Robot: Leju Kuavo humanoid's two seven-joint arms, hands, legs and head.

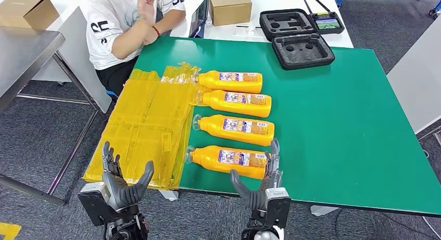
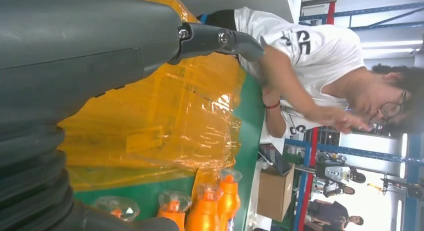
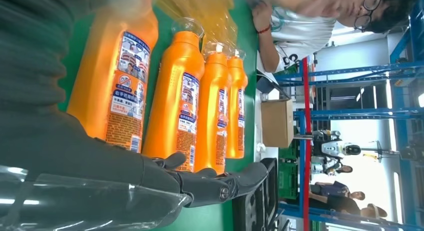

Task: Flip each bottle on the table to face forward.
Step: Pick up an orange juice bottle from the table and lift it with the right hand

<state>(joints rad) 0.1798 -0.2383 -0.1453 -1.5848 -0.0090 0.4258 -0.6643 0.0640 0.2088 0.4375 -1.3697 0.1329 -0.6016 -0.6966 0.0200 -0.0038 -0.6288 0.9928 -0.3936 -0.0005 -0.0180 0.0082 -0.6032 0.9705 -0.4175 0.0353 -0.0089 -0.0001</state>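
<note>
From the head view, we see four orange bottles lying on their sides in a row on the green table (image 1: 353,120), caps toward the yellow plastic sheets (image 1: 145,125). Our right hand (image 1: 260,185) is at the near table edge with fingers spread apart; we cannot tell if its fingers touch the nearest bottle (image 1: 229,159). Our left hand (image 1: 122,180) is raised off the table's near corner, fingers apart, holding nothing. A person (image 1: 122,22) sits at the far side.

From the left wrist view, we see the yellow sheets and the capped ends of the bottles.

From the right wrist view, the nearest bottle (image 3: 112,81) lies label up, lower than the outstretched fingers (image 3: 210,183).
</note>
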